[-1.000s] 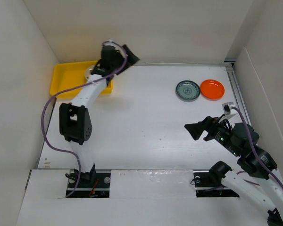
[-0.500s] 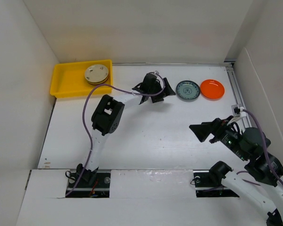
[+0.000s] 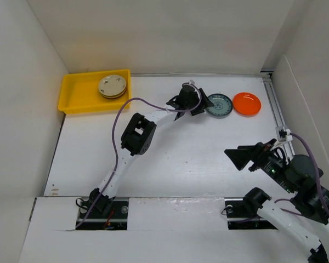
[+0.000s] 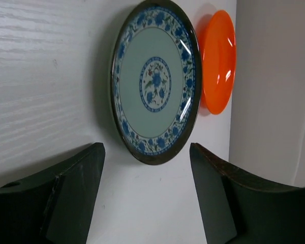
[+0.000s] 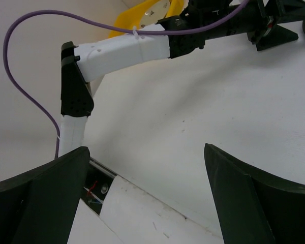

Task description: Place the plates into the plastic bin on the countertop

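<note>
Teal-patterned plate (image 4: 155, 81), beside 1 orange plate (image 4: 218, 61), lies before the spread left gripper (image 4: 146, 152); right gripper (image 5: 146, 150) spread wider.

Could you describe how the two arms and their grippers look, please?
Both arms have white tubular links with black joint housings. The left arm and right arm each carry a loose purple cable. The left gripper and right gripper have broad, flat, black wedge-shaped fingers. No markings are readable.

Overhead cam, two low wrist cams
</note>
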You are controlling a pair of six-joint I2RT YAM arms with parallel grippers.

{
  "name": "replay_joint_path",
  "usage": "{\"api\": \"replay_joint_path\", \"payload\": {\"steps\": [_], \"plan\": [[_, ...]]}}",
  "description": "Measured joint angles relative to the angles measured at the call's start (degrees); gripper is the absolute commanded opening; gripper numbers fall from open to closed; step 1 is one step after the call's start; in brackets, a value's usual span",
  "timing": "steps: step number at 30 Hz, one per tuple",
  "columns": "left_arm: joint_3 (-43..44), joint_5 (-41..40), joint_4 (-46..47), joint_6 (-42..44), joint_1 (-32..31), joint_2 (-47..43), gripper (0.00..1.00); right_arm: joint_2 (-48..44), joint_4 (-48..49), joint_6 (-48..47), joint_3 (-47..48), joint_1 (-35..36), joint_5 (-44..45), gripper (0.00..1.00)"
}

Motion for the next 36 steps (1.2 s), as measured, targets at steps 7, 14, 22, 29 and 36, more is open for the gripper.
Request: {"api": "replay_joint_path", "payload": {"steps": [7, 14, 22, 29, 36], "plan": [[4.2, -3.4, -3.1, -2.9, 0.1, 3.1, 0.35, -0.9, -0.9, 0.0, 2.3, 0.0, -0.5, 1.0], [5.7, -5.7, -4.9, -5.0, 0.3, 4.2, 0.17, -1.7, -2.3, 0.0, 3.6, 0.0, -1.0, 1.0], [5.7, -7.5, -4.5, -6.1, 0.3, 4.2, 0.0, -2.2, -3.4, -0.1, 4.0, 0.0, -1.3, 1.0], [5.9, -7.8, -2.9, -6.7, 0.6, 5.0, 0.0, -3.3, -4.7, -0.1, 4.0, 0.0, -1.5, 1.0], [-0.4, -7.4, 3.0, -7.5, 1.4, 2.9, 0.0, -4.0, -5.1, -0.1, 4.0, 0.0, -1.4, 1.0]]}}
